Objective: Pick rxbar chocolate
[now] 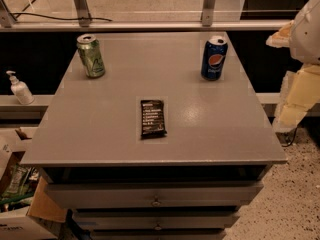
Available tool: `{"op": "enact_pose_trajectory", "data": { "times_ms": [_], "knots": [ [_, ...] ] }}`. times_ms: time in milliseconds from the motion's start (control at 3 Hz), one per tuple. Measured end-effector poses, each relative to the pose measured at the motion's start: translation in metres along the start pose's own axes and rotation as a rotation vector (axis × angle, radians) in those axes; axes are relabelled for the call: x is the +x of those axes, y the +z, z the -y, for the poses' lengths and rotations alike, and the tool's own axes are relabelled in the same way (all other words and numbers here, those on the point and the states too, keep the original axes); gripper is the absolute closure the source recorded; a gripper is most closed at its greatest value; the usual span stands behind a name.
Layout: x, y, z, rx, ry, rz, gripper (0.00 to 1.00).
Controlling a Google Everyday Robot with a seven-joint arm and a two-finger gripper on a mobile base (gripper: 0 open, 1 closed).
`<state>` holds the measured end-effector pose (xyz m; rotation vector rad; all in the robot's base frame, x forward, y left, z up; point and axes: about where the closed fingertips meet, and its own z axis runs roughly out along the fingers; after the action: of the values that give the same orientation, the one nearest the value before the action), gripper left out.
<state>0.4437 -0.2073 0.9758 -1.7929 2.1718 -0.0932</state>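
The rxbar chocolate (152,118) is a flat black bar with white text. It lies flat near the middle of the grey table top (100,124), long side pointing away from me. My gripper (296,96) shows as cream and white parts at the right edge of the view. It is off the table's right side, well above the top and far to the right of the bar. It holds nothing that I can see.
A green can (91,55) stands at the back left of the table and a blue Pepsi can (214,57) at the back right. A white pump bottle (19,88) sits on a ledge to the left. Cardboard boxes (20,204) lie on the floor at the lower left. Drawers (155,194) sit under the top.
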Motion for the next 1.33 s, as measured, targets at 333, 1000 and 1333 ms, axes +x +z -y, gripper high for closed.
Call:
{"op": "enact_pose_trajectory", "data": {
  "times_ms": [333,1000,1333],
  "knots": [
    [-0.029,0.009,0.005,-0.031,-0.143,0.052,0.0],
    [-0.083,0.032,0.003,-0.082,-0.483,0.164,0.0],
    [-0.104,0.044,-0.008,-0.086,-0.662,0.215,0.0]
  ]
}}
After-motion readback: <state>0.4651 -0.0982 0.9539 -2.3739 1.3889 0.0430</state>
